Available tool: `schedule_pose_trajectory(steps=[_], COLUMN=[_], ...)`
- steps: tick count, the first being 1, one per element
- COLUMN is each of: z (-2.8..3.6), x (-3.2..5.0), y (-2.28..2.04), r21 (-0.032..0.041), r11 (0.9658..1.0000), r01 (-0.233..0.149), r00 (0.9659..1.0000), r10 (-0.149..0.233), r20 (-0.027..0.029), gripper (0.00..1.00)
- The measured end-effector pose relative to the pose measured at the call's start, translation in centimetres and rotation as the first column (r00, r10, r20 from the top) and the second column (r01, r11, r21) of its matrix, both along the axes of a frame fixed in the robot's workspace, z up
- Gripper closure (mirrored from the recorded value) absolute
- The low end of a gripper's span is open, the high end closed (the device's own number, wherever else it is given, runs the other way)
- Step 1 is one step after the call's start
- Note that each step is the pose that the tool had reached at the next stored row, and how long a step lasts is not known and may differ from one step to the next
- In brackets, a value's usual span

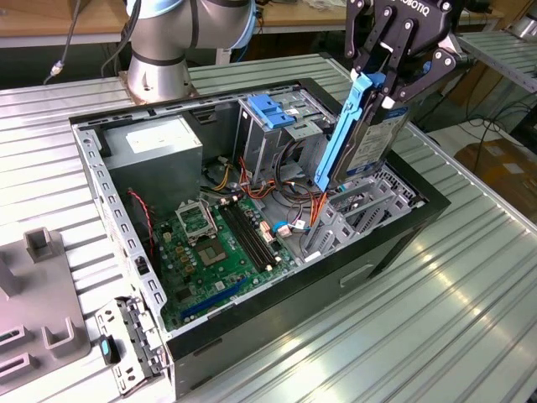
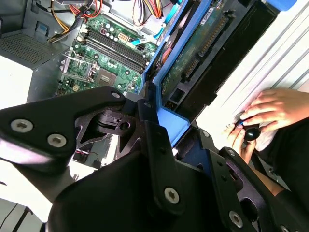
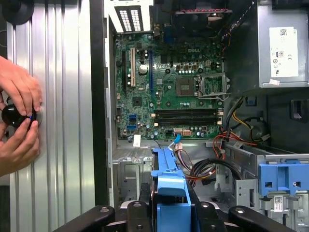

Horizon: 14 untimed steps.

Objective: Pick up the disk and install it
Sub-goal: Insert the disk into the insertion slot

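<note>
Ribbed aluminium table (image 1: 470, 294) panels ran under everything, their slats catching pale reflections. Beyond the table stood wooden benches (image 1: 50, 17), and a cardboard box (image 1: 503, 168) sat on the floor past the table's edge. At the middle of the table lay the open computer case (image 1: 277, 323), its side panel off and its black wall facing the exterior view.

Behind the case rose the arm's base (image 1: 159, 59). Beside the case sat a grey fixture (image 1: 42, 285) and, close against the case's near corner, a small metal bracket (image 1: 126, 344). Inside the case lay the green motherboard (image 1: 218, 243), with the grey power-supply box (image 1: 155, 143) in the corner nearest the arm's base and a metal cage topped by a blue latch (image 1: 273, 109) next to it.

Above the case's far end hung the gripper (image 1: 390, 84), its jaws clamped on the disk (image 1: 373, 143). The disk stood on end and tilted, one blue side rail (image 1: 344, 134) facing the motherboard. Its lower end was down at the metal drive bay (image 1: 369, 206) in that end of the case; whether it touched the bay could not be told.

On the table beside the case, in the first wrist view, a person's hands (image 3: 19, 121) were cupped around a black knob (image 3: 10, 116).
</note>
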<state>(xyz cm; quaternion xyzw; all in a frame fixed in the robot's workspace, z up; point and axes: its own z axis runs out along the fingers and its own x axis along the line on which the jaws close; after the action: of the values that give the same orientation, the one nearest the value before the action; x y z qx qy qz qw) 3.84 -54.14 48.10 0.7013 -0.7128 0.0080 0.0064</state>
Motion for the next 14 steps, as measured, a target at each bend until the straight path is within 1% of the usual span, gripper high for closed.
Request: schedule_pose_trajectory(steps=[10, 14], z=[0.00, -0.07], x=[0.04, 0.53], y=[0.00, 0.04], r21=[0.0000, 0.0002], r11=[1.0000, 1.0000], r01=[0.000, 0.000], r00=[1.0000, 1.0000], r10=[0.000, 0.000], r20=[0.0000, 0.0000], gripper=[0.63, 0.63])
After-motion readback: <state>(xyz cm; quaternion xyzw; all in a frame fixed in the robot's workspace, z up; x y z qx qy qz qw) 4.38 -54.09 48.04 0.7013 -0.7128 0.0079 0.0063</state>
